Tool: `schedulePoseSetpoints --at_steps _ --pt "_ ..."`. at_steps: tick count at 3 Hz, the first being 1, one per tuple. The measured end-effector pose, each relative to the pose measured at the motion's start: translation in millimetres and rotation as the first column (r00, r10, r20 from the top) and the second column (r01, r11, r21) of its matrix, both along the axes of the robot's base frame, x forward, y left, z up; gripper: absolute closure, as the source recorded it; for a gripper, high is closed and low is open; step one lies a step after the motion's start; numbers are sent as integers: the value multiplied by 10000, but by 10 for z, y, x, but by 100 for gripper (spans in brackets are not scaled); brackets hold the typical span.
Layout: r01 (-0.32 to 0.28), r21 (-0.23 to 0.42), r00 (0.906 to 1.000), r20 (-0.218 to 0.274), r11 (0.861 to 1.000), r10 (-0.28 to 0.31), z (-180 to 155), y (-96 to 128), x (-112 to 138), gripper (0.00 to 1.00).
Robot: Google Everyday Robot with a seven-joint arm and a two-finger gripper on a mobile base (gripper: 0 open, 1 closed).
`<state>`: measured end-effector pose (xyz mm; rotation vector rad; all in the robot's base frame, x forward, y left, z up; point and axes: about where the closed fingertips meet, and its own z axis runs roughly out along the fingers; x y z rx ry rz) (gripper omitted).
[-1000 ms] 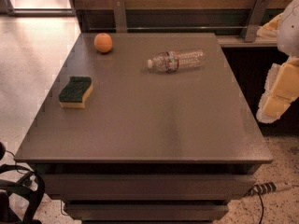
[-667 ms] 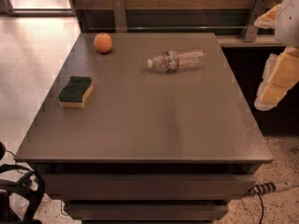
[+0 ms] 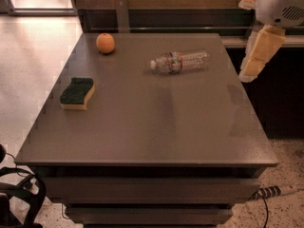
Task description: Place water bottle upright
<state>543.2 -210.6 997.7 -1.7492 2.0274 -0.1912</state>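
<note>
Jaws open, gripper [image 3: 255, 56] far right | water bottle [image 3: 181, 61] lying, cap pointing left

The tabletop [image 3: 142, 127] is a matte grey-brown with a fine speckle. The water bottle [image 3: 180, 61] is clear and ribbed, with a white cap and a narrow reddish label band. The round fruit [image 3: 105, 43] is plain orange. The sponge [image 3: 77, 93] has a dark green top over a yellow base. The gripper [image 3: 256, 56], off the tabletop's far right edge, is cream-yellow under a white housing. The floor [image 3: 33, 56] is pale and speckled. A cable [image 3: 270, 191] is banded black and white.
</note>
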Motion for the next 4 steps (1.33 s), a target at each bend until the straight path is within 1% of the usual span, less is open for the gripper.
schedulePoseSetpoints --at_steps 1,2,3,4 --pt "-144 -294 9999 -98 9995 141 1 130 376 0" --pt "-365 -621 9988 -358 9974 343 -19 247 664 0" --pt "-824 -675 9937 -810 9943 768 -127 385 874 0" --pt "-1277 -457 9839 -1321 9908 1207 -336 476 1067 0"
